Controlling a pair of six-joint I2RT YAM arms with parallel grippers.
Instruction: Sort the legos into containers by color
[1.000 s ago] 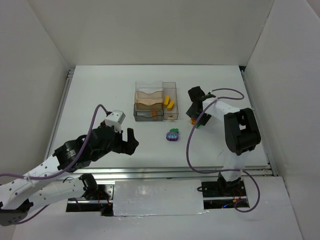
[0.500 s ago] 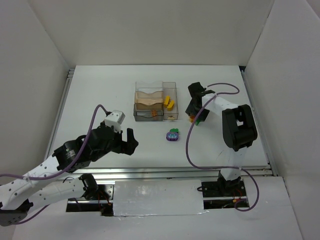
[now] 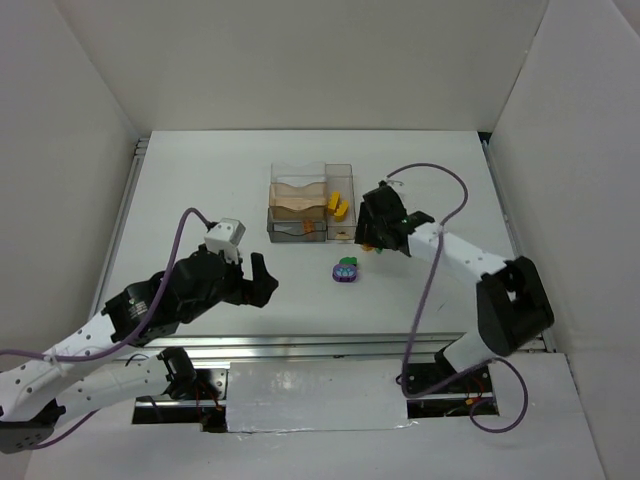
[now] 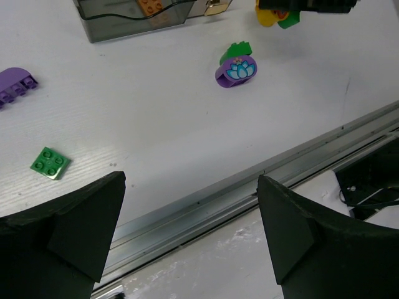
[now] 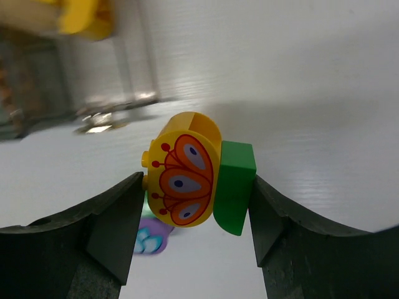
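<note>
1 yellow butterfly brick (image 5: pixel 185 177), with its green part, sits clamped between the right gripper's (image 3: pixel 378 232) fingers. It is raised just beside the containers (image 3: pixel 340 167), apparently bound for the bin holding yellow legos (image 3: pixel 338 205). The left gripper (image 4: pixel 190 187) hovers spread and unladen above a green plate (image 4: pixel 49 163).

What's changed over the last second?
The right arm swung left toward the containers, carrying the yellow-and-green lego in its shut jaws. The left arm, the purple lego and the containers stayed put.

containers (image 3: pixel 297 170) beside right hand (image 3: pixel 370 240), open table (image 3: pixel 450 185) beyond
</note>
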